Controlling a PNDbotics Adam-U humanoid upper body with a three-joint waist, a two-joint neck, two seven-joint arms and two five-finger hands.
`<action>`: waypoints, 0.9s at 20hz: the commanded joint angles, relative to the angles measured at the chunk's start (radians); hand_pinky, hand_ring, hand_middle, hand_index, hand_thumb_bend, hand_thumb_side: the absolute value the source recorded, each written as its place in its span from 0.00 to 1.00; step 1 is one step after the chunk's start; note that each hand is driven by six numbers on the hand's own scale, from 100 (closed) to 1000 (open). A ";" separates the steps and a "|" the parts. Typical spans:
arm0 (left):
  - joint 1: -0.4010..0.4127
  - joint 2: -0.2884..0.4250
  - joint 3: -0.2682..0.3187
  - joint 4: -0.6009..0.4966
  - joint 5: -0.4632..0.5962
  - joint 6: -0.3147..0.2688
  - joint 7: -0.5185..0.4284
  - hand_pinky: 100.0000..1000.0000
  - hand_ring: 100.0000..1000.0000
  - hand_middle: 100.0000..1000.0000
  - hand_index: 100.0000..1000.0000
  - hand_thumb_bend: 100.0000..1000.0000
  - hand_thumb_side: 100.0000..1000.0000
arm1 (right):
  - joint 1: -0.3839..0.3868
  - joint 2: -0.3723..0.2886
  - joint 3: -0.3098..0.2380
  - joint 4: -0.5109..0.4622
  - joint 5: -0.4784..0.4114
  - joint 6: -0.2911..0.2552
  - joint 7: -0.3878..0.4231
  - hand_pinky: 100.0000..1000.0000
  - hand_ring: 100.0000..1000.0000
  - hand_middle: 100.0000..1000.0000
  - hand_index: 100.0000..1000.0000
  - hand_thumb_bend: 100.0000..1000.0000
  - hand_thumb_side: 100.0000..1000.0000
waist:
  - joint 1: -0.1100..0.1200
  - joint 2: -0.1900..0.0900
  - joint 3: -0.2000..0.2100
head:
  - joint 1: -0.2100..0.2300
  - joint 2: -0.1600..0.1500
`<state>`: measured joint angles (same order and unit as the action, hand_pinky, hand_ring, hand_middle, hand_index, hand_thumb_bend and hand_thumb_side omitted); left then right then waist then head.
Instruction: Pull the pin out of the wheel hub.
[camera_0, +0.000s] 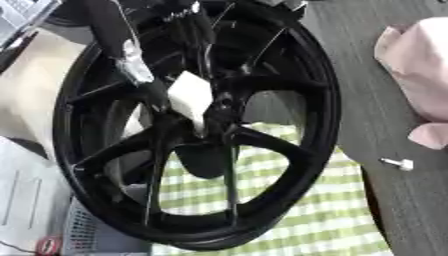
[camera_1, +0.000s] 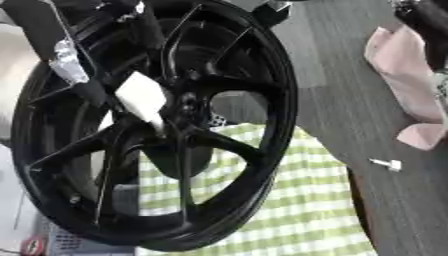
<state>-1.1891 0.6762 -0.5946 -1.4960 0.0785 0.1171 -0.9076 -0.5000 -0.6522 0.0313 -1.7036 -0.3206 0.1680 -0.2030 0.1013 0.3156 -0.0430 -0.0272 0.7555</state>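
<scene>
At the middle of the left eye view a black wheel is seen lying nearly flat, face up, over a green checked cloth. Its hub is partly covered by a white block, which may be the pin's head, though that cannot be told. From the upper left an arm with silver joints is brought down to the hub; the left hand is hidden against the dark spokes, so whether it is released or grasping cannot be told. A small white pin is seen lying on the grey table, well right of the wheel, its long axis running left to right.

In the right eye view the same white block is shown just left of the hub. A pink cloth lies at the far right. The right hand is partly shown at the upper right. The left arm is judged the nearer to the hub.
</scene>
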 joint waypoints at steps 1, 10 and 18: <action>-0.027 0.013 0.006 -0.004 0.013 0.007 0.001 0.77 0.78 0.71 0.80 0.79 0.25 | -0.013 -0.014 -0.008 -0.007 -0.010 0.000 -0.002 0.94 0.70 0.64 0.75 0.29 0.38 | -0.005 -0.016 -0.001 | -0.003 -0.002; -0.026 0.035 0.018 -0.106 -0.133 0.008 0.001 0.79 0.78 0.70 0.79 0.75 0.25 | -0.008 -0.011 -0.002 -0.009 -0.006 0.002 0.004 0.94 0.70 0.64 0.75 0.29 0.38 | -0.004 -0.009 0.001 | -0.051 -0.092; -0.029 0.037 -0.015 -0.129 -0.282 -0.020 0.001 0.84 0.82 0.75 0.83 0.67 0.28 | -0.005 -0.007 0.002 -0.006 -0.002 0.005 0.011 0.94 0.70 0.64 0.75 0.29 0.38 | -0.004 -0.005 0.006 | -0.053 -0.117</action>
<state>-1.1925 0.6869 -0.6145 -1.6141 -0.1796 0.1034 -0.9069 -0.4977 -0.6451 0.0378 -1.7030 -0.3209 0.1741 -0.1960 0.1025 0.3274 -0.0385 -0.0810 0.6538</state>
